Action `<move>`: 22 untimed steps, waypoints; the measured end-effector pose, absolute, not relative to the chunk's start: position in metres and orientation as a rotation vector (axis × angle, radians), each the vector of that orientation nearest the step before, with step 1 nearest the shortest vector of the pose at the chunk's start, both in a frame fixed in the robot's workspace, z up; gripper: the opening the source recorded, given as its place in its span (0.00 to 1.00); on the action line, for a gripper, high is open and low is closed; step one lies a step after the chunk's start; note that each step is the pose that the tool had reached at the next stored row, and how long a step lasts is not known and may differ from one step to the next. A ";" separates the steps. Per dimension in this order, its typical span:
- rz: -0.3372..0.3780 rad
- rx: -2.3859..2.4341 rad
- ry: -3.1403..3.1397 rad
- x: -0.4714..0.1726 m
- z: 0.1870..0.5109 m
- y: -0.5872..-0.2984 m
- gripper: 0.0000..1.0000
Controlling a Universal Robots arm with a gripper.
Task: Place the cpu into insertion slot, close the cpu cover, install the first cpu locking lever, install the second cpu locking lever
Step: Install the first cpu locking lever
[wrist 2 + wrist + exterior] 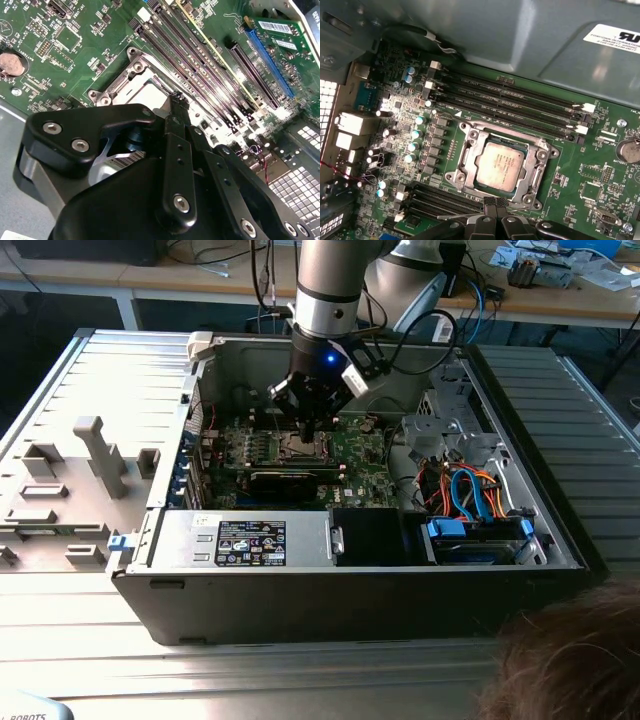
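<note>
In the first wrist view the cpu (500,166) already lies in the insertion slot (470,159), its pale metal top showing through the square window of the cpu cover (536,171), which lies flat over it. So I judge that the first two steps are finished and the locking levers are now the step in hand.

The gripper (495,203) is at the 6 o'clock edge of the socket in that view. Its two black fingertips (490,202) are pressed together, with no gap between them and nothing held. In the second wrist view the gripper (176,102) has its tip down just at the metal frame of the socket, touching it or very near (I cannot tell which). A thin silvery rod, probably one locking lever (457,216), runs from about 7 o'clock of the socket to just beside the tips.

In the exterior view the arm reaches down into the open computer case (370,590), and the gripper (305,425) is directly above the socket on the green motherboard (362,465).

In my judgement the lever work calls for a small, exact push along the socket edge, so that the thin rod goes under its hook and does not slip off the closed tips.
</note>
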State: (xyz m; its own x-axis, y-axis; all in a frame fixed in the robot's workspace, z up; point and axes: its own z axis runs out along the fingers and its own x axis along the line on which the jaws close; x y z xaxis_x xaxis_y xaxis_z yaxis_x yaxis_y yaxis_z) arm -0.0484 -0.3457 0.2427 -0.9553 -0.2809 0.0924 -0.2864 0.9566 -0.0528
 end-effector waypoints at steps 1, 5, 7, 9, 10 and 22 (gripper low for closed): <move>0.100 0.442 -3.024 -0.048 0.243 -0.346 0.11; 0.101 0.455 -3.022 -0.048 0.243 -0.346 0.11; 0.101 0.463 -3.021 -0.048 0.243 -0.346 0.11; 0.102 0.471 -3.020 -0.048 0.243 -0.346 0.11; 0.102 0.475 -3.020 -0.048 0.243 -0.346 0.11; 0.103 0.512 -3.014 -0.048 0.243 -0.346 0.11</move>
